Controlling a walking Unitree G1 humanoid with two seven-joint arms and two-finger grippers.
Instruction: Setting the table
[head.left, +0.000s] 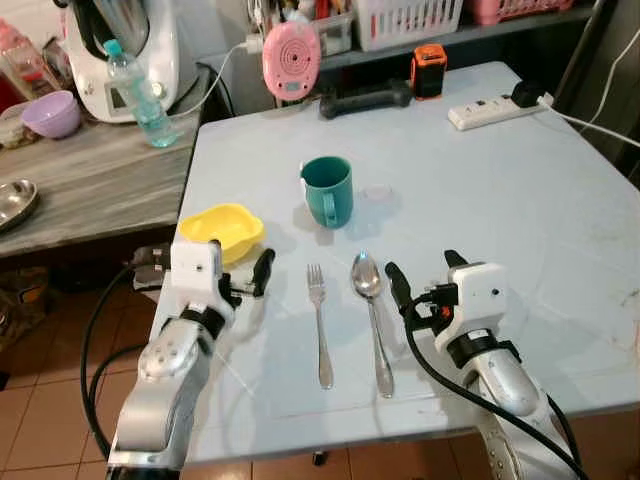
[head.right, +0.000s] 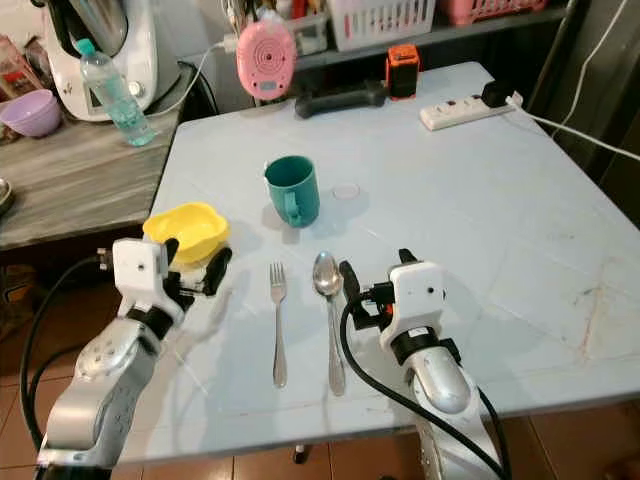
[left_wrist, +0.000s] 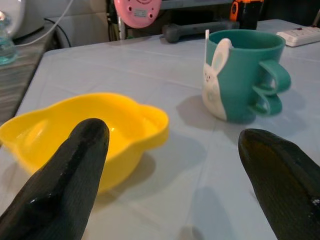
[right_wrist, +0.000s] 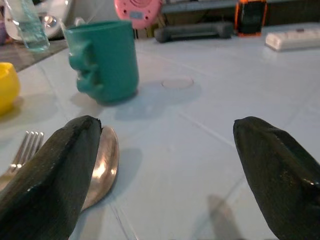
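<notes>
— 2 steel pieces, fork and spoon, lie parallel on the pale blue table, below the glossy teal mug.

— Both hold nothing: left gripper spread wide beside the lobed yellow bowl, right gripper wide beside the spoon.

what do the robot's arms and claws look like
Both arms are silver with rounded metallic shells, ending in white boxy wrist blocks. Each claw, left claw and right claw, has two long black fingers. Thick black cables loop along both arms. The right wrist shows a small orange-red mark.
</notes>
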